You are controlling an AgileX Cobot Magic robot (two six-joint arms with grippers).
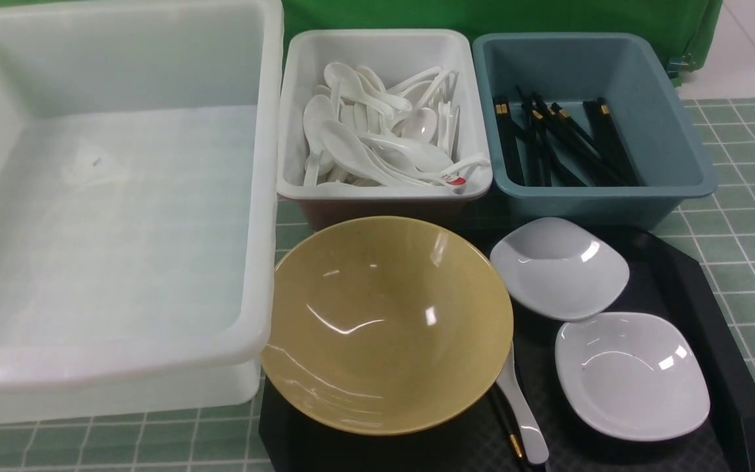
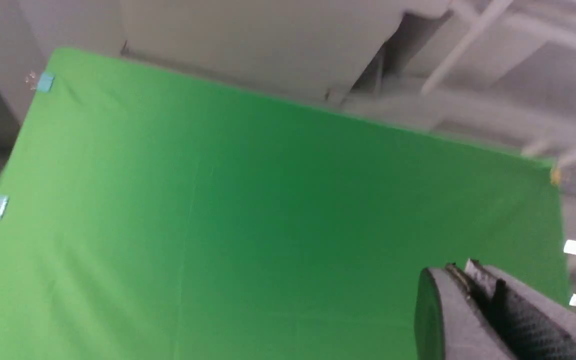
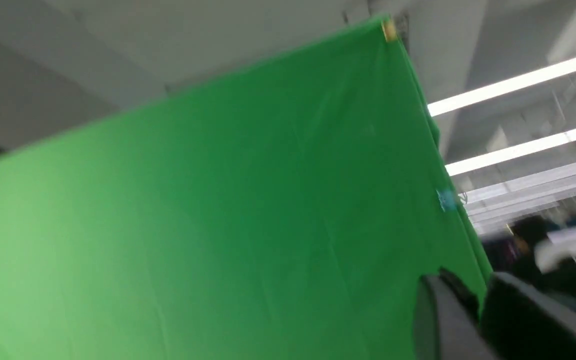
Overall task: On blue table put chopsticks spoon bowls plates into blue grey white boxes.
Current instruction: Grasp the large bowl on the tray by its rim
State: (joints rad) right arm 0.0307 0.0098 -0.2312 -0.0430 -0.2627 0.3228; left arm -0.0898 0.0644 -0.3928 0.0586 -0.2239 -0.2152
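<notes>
On a black tray sit the mustard-yellow bowl and two white plates. A white spoon and a black chopstick lie by the bowl's right rim, partly under it. The large translucent white box is empty. The small white box holds several spoons. The blue-grey box holds several chopsticks. Neither arm shows in the front view. My left gripper is shut and empty. My right gripper shows a narrow gap, with nothing in it.
The table with its tiled cloth shows to the right of the tray and along the front. A green backdrop hangs behind the boxes. Both wrist views face this backdrop and the ceiling. A spoon with a red mark lies in the small white box.
</notes>
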